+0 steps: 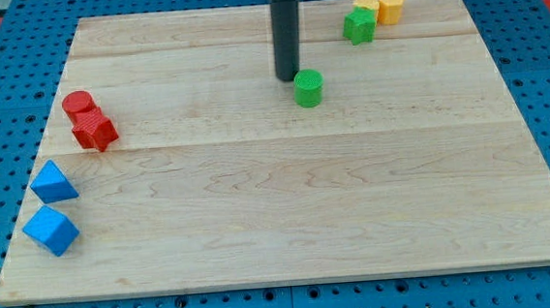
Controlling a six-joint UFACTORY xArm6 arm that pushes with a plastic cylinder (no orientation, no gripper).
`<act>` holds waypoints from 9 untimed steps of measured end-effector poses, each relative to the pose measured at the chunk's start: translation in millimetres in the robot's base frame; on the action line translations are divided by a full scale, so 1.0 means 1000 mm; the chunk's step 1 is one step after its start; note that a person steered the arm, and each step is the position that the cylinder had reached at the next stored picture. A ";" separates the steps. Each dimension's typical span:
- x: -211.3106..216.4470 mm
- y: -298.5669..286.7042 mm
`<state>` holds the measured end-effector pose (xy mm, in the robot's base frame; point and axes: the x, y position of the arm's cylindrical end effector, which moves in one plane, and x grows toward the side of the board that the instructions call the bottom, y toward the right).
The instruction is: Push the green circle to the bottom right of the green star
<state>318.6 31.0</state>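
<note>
The green circle (309,87) is a short, round block standing flat on the wooden board. It sits a bit right of the middle and toward the far side. You can see its round top and its curved side.

The green star (359,25) is a chunky block with bumpy points. It lies flat near the far edge, to the right. It is farther away and more to the right than the circle, and the 2 are well apart.

My tip (287,78) rests on the board just left of the circle, very close to it.
</note>
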 end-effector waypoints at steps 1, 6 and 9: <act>-0.026 0.002; 0.075 -0.053; 0.011 0.095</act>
<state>329.6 126.3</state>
